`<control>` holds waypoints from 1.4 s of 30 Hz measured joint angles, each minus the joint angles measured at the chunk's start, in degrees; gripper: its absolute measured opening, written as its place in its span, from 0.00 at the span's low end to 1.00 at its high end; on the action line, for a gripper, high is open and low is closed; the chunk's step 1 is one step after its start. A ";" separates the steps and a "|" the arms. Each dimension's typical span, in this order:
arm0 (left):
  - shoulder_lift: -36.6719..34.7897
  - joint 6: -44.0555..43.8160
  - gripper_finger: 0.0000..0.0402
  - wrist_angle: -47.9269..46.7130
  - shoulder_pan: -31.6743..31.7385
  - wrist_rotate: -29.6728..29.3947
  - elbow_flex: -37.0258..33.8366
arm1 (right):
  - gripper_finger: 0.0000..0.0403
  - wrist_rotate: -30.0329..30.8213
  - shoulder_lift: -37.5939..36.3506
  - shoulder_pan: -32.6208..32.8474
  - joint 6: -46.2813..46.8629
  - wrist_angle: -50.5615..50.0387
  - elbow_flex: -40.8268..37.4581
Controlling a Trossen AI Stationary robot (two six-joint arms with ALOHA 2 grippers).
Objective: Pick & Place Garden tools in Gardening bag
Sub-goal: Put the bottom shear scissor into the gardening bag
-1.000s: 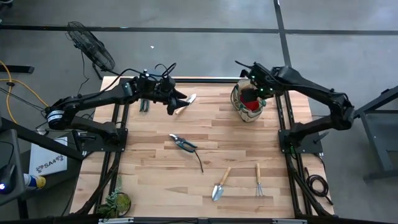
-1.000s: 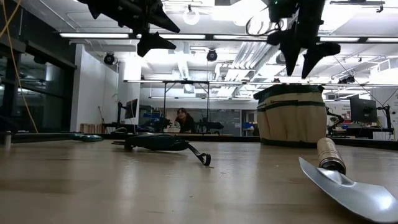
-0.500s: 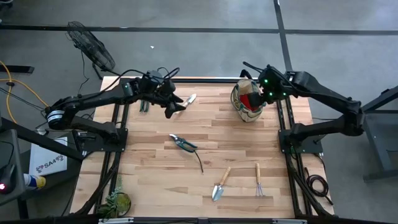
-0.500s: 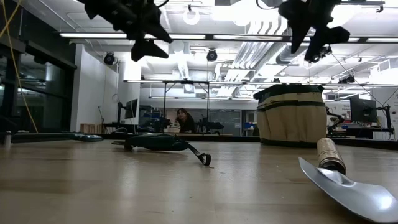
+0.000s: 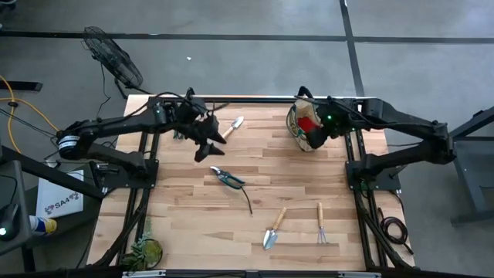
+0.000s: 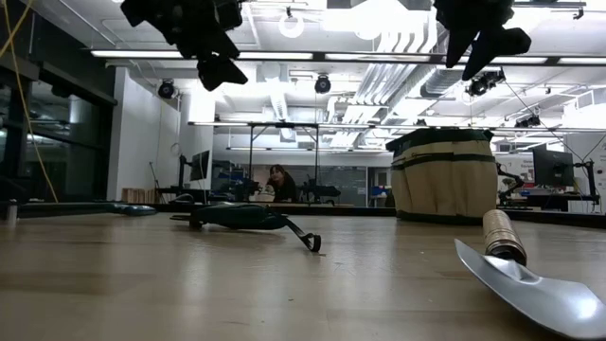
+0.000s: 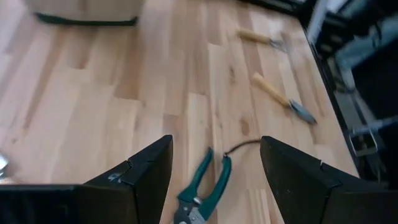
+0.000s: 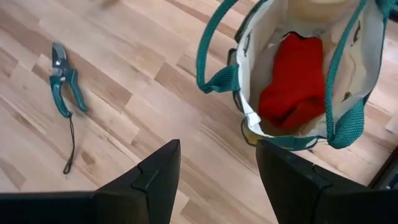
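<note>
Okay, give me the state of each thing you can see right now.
Tan canvas gardening bag: upright, open, red cloth inside.
Green-handled pruners: lying on table.
Wooden-handled trowel: lying on table.
Wooden-handled hand rake: lying on table.
Left gripper: open, empty.
Right gripper: open, empty, over bag.

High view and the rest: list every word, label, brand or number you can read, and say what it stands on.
"SA4": on the white box on the floor left of the table, high view; a further character after it is cut off by the frame bars.
Nothing else is readable: the gardening bag, the pruners and the trowel show no lettering, and the screens in the room behind are too blurred to read.
</note>
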 joint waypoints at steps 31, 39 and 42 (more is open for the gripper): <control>22.47 16.17 0.59 6.72 -26.63 -24.97 -2.04 | 0.50 1.78 0.02 9.76 -1.42 6.30 -0.01; 26.93 16.53 0.59 7.88 -27.83 -27.68 -2.02 | 0.50 1.78 0.02 9.76 -2.57 7.00 0.00; 28.54 17.36 0.59 8.45 -28.23 -29.62 -2.00 | 0.50 1.78 0.02 9.76 -3.29 7.62 -0.02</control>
